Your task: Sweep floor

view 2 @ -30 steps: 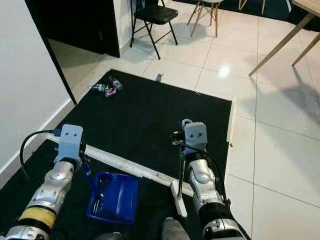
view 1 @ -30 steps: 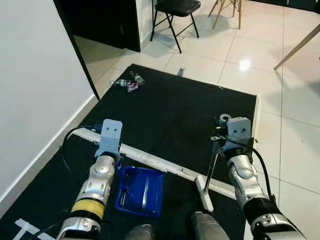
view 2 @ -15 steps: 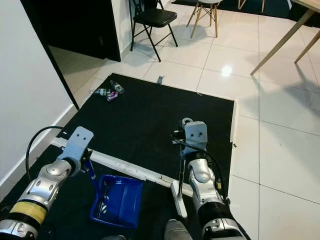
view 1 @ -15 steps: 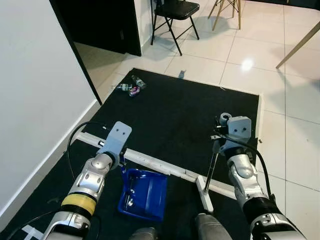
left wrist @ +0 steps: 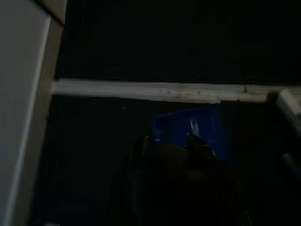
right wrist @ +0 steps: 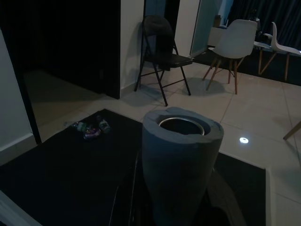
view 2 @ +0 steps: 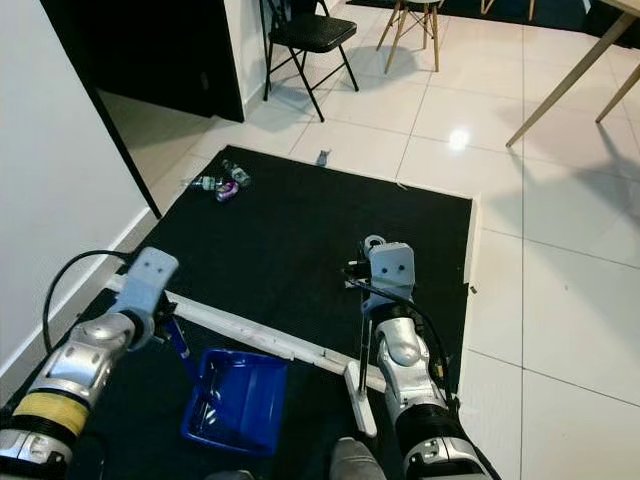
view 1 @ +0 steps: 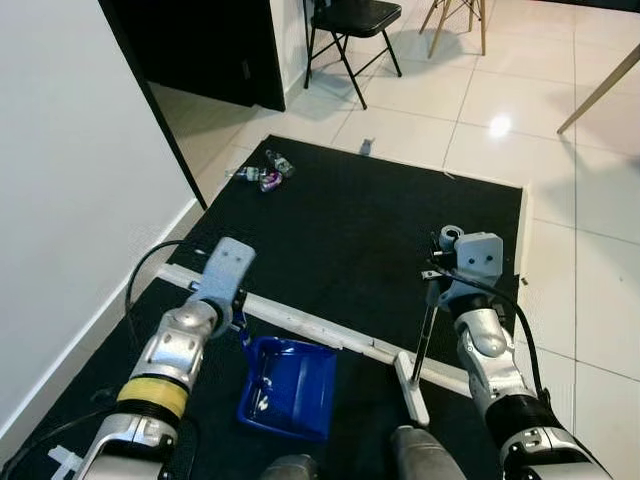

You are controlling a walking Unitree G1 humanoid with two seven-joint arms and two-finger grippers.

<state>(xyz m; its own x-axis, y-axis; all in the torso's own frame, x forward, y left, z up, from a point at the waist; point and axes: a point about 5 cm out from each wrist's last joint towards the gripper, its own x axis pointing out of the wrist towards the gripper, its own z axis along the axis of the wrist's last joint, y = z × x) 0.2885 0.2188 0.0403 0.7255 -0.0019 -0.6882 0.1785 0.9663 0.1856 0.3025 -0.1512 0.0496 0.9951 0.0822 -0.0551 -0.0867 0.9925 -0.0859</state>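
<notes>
1. So the litter [view 1: 262, 171] to sweep sits at the black mat's [view 1: 350, 230] far corner, well apart from the robot.
2. Right gripper [view 1: 437, 285] clamps the broom [view 1: 418, 350] upright, head on the mat's near edge, ready to push, I'd guess.
3. Left gripper [view 1: 240, 322] grips the blue dustpan's [view 1: 290, 388] handle, pan flat on the near mat to catch debris.

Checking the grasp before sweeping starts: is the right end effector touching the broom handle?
Touching. In the right wrist view the grey broom handle stands up out of the right end effector, gripped at its base.
</notes>
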